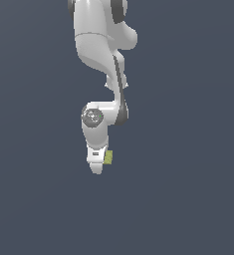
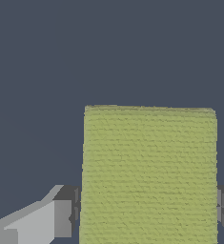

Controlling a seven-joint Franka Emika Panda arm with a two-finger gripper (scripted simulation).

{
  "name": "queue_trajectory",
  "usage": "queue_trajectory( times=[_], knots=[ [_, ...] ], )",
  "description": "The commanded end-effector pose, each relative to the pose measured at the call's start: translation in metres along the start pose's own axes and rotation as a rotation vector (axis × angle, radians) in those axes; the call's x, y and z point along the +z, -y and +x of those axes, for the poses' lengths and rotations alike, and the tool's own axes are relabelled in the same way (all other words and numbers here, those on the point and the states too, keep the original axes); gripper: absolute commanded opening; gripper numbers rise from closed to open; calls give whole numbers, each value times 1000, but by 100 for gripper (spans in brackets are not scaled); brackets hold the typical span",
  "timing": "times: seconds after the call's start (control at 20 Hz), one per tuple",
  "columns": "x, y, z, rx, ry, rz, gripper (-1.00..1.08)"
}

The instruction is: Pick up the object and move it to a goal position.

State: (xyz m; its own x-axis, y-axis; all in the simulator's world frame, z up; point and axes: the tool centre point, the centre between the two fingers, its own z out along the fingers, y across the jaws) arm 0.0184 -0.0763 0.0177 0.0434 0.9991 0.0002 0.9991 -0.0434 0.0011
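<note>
Between the two grey fingers (image 2: 61, 217) in the wrist view sits the flat yellow-green square pad with the faint woven grid texture (image 2: 149, 174), and it fills most of the gap. One finger is right up against one edge, and the other finger pokes in at the opposite edge, so the white gripper (image 1: 97, 167) looks clamped on the pad.

From the exterior view, the glossy white robot arm (image 1: 101, 55) hangs down from the top of the frame over a plain dark blue-grey floor (image 1: 188, 149). Only a small sliver of the pad (image 1: 108, 157) shows there, sticking out on the exterior view's right of the gripper. Can't tell whether the pad touches the floor.
</note>
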Motion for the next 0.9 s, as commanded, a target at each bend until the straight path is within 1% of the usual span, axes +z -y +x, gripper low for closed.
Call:
queue_trajectory(
  times=[0.0,0.35,0.85],
  knots=[
    [-9,-3,-4,1,1,-3,-100],
    [-51,-18,-25,0,-1,-2,-100],
    [-139,-48,-69,-1,-3,-1,-100]
  ],
)
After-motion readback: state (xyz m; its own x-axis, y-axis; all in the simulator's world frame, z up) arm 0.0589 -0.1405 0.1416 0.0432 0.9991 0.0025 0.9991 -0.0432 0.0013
